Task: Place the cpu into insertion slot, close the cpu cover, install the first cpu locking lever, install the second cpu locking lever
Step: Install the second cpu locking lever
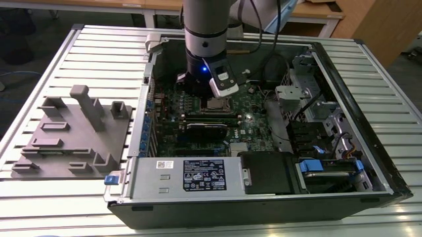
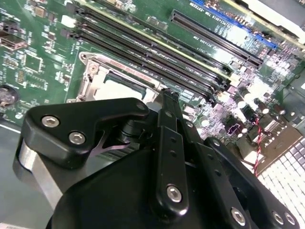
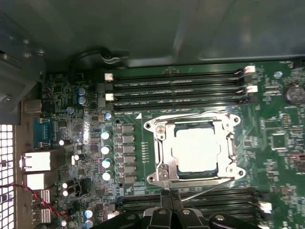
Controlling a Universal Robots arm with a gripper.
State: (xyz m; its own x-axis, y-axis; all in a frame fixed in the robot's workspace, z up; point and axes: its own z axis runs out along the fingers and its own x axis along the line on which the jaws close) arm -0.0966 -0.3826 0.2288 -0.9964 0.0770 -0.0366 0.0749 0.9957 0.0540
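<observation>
The cpu (image 3: 196, 150) lies in the insertion slot (image 3: 151, 125) on the green motherboard, its pale metal top showing through the window of the cpu cover (image 3: 167, 131), which lies flat over it. One wire locking lever (image 3: 190, 114) runs along the slot's side by the memory slots. The other lever (image 3: 209, 189) slants away from the opposite side, its end close to my gripper (image 3: 170, 202). The fingers are shut with nothing between them. In the second wrist view my gripper (image 2: 165, 95) stands just beside the cover (image 2: 95, 78). In the exterior view the arm (image 1: 204, 54) hangs over the slot (image 1: 216, 103).
Long black memory slots (image 3: 176, 88) flank the socket on two sides. A black card (image 1: 207, 129), the power supply (image 1: 185, 175) and the drive cage (image 1: 323, 123) fill the open computer case (image 1: 264, 207). A grey fixture block (image 1: 72, 128) sits on the slatted table at the exterior view's left.
</observation>
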